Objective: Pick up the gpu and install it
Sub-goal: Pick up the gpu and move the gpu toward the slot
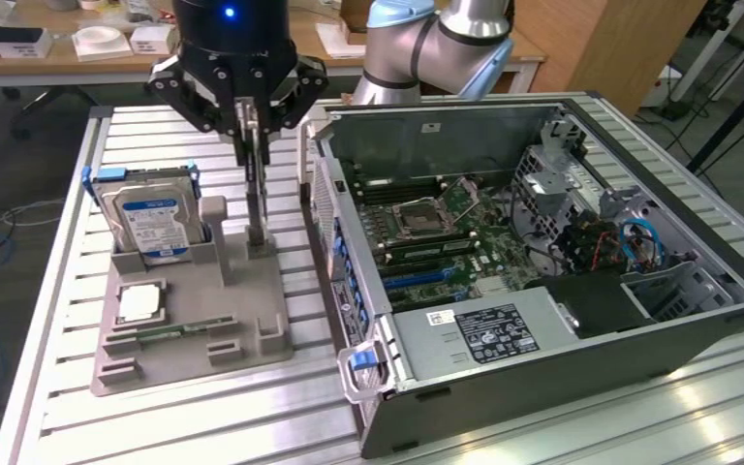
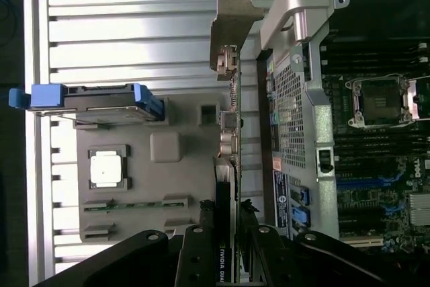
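Observation:
The gpu (image 1: pixel 259 199) is a thin dark card standing on edge, its lower end at the grey holder block (image 1: pixel 249 291). My gripper (image 1: pixel 255 136) is above it, opening around the card's upper part. In the wrist view the gpu (image 2: pixel 233 132) is edge-on, with its silver end bracket (image 2: pixel 232 28) at the far end and my gripper (image 2: pixel 227 216) on either side of it. The open computer case (image 1: pixel 541 242) lies at the exterior view's right of the gpu, with its motherboard (image 1: pixel 437 232) exposed.
The grey holder block (image 2: pixel 134 186) also carries a hard drive (image 1: pixel 152 218) with a blue-white label in a blue frame, a square silver processor (image 1: pixel 139 302) and a memory stick (image 1: pixel 171 331). The case wall (image 2: pixel 302 99) stands close beside the card. A slatted metal table (image 1: pixel 217 417) lies underneath.

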### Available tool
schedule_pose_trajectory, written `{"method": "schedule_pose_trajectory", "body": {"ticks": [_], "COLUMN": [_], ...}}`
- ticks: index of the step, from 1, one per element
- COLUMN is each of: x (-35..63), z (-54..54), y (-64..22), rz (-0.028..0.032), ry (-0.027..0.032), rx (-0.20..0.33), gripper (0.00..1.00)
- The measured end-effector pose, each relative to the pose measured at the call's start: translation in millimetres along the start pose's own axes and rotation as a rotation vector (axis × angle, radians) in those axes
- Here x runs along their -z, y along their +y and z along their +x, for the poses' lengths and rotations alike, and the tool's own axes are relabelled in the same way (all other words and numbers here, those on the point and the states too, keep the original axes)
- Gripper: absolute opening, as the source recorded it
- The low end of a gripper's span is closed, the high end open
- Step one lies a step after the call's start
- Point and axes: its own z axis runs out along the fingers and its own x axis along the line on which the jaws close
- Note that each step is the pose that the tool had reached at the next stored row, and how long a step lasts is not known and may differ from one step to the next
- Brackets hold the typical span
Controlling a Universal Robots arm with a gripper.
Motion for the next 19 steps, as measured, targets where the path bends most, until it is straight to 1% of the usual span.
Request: {"method": "schedule_pose_trajectory", "body": {"ticks": [19], "x": [-1.0], "z": [-27.7], "y": [2.0], "rz": [0.0000], "ry": [0.0000], "rx": [0.000], "gripper": [0.26]}}
